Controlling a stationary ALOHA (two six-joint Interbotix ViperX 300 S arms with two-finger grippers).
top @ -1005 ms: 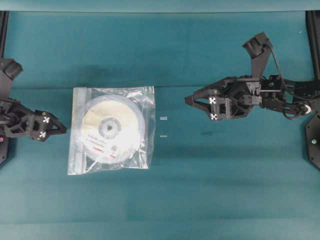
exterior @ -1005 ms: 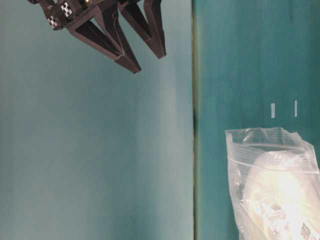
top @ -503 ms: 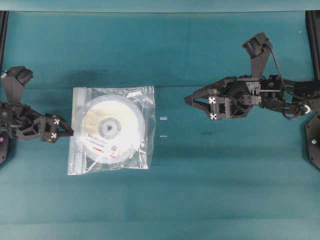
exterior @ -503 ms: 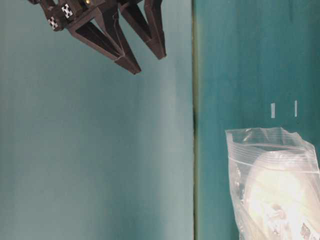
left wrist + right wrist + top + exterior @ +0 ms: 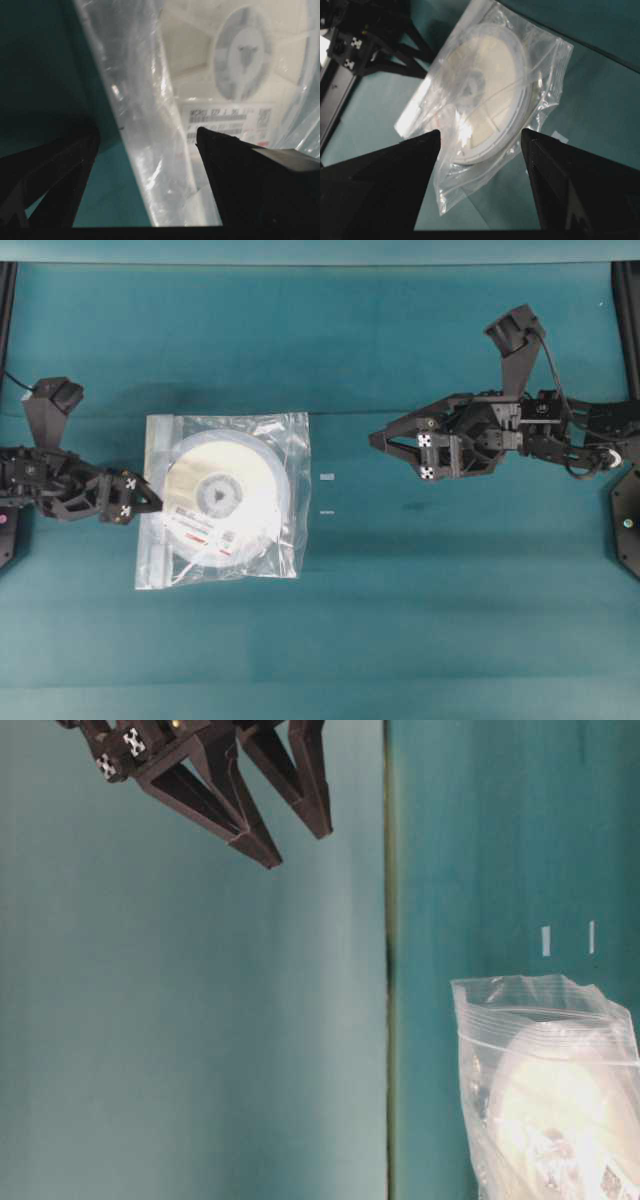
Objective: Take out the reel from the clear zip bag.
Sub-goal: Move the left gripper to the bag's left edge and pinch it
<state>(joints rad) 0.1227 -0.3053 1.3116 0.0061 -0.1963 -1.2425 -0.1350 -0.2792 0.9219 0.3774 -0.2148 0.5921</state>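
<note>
1. The surface point(image 5: 420, 620) is a teal cloth-like sheet that fills the overhead view, with a faint fold line crossing it level with the top edge of the clear zip bag point(image 5: 290, 540).
2. Black frame posts stand at the far left and far right edges of the overhead view; a paler teal band runs along the top edge.
3. In the table-level view a flat pale teal wall point(image 5: 180, 1020) fills the left half and meets the darker surface along a straight seam.
4. Two small pale tape marks point(image 5: 327, 477) sit on the surface just beyond the bag's right edge, between the bag and the right hand point(image 5: 378, 441).
5. The clear zip bag lies flat on the surface, directly ahead of the left hand point(image 5: 153, 502), with its zip strip along the edge nearest that hand.
6. The reel point(image 5: 215, 495) is inside the bag, its grey hub and red-striped label showing through the plastic.
7. The left hand is spread wide, its fingertips at the bag's zip edge; the wrist view shows one finger point(image 5: 240, 175) over the plastic and the other over bare surface. Whether they touch the bag cannot be told.
8. The right hand is also spread wide and holds nothing; it hangs above the surface, well apart from the bag, its fingers pointing toward it.
</note>
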